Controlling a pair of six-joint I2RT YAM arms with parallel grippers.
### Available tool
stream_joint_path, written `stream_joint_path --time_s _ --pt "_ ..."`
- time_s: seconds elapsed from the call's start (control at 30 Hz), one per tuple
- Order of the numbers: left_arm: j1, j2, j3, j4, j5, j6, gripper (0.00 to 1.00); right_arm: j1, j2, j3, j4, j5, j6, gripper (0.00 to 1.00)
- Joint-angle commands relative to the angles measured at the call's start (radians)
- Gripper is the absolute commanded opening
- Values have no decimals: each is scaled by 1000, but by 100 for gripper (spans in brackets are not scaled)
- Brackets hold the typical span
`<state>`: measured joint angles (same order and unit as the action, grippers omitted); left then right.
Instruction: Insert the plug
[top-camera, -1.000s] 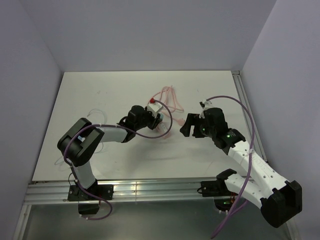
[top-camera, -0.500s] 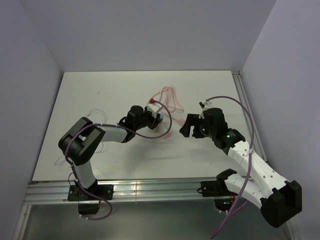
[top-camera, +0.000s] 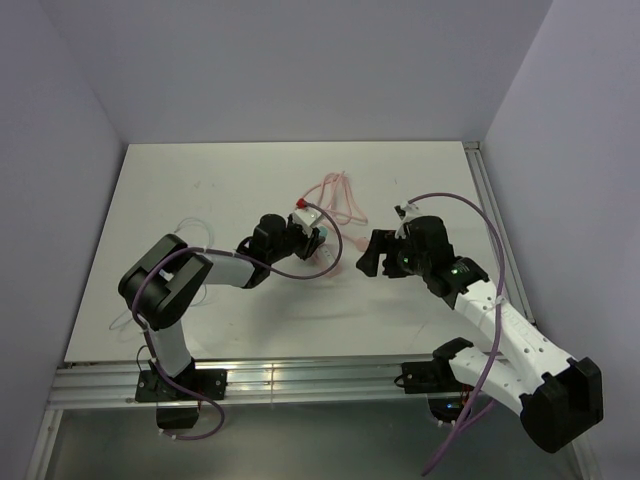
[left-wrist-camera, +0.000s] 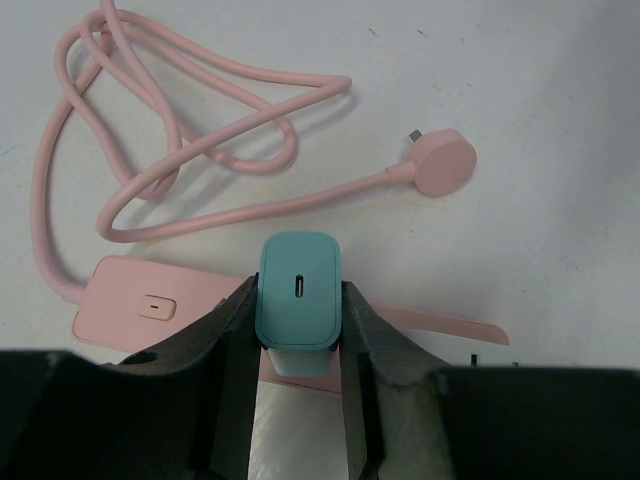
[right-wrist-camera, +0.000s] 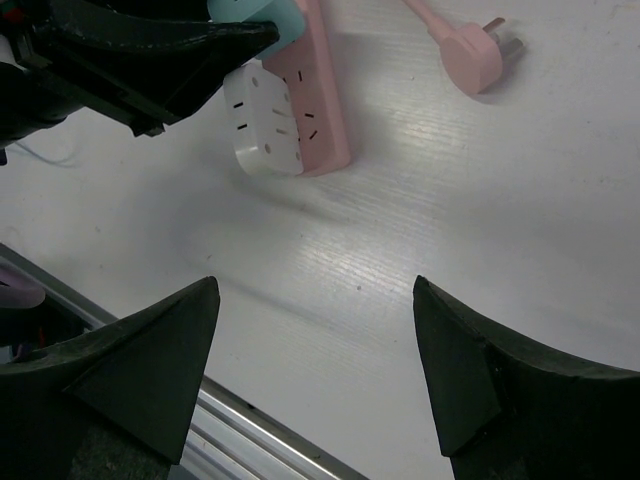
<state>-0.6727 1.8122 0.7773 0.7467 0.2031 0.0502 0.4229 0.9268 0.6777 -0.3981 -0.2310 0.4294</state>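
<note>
**Plug in my left hand, just over the strip**

My left hand is clamped on the plug, port face toward my wrist. The strip lies right beneath it, long axis crosswise, but I judge the next move is to hand the plug to my right hand. My right hand hangs wide and empty, well right of the strip.

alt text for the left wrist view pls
The left gripper clamps a teal plug over a pink power strip on a white table. Its pink cable loops behind, ending in a round wall plug at right.
</note>
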Motion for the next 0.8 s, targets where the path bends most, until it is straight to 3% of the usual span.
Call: stream_joint_path --time_s 0.0,0.37,0.5,0.77 --pt "7 41 -38 -136 -74 -10 0 -9 6 -10 47 -37 0 85" --pt "2 52 -35 -128 -99 -30 0 -9 1 -6 39 -42 -8 84" --pt "2 81 37 -217 -137 -88 0 -9 36 -6 45 -71 -17 84" --pt "-11 -28 22 -199 -169 -121 0 0 58 -37 145 -87 -12 88"
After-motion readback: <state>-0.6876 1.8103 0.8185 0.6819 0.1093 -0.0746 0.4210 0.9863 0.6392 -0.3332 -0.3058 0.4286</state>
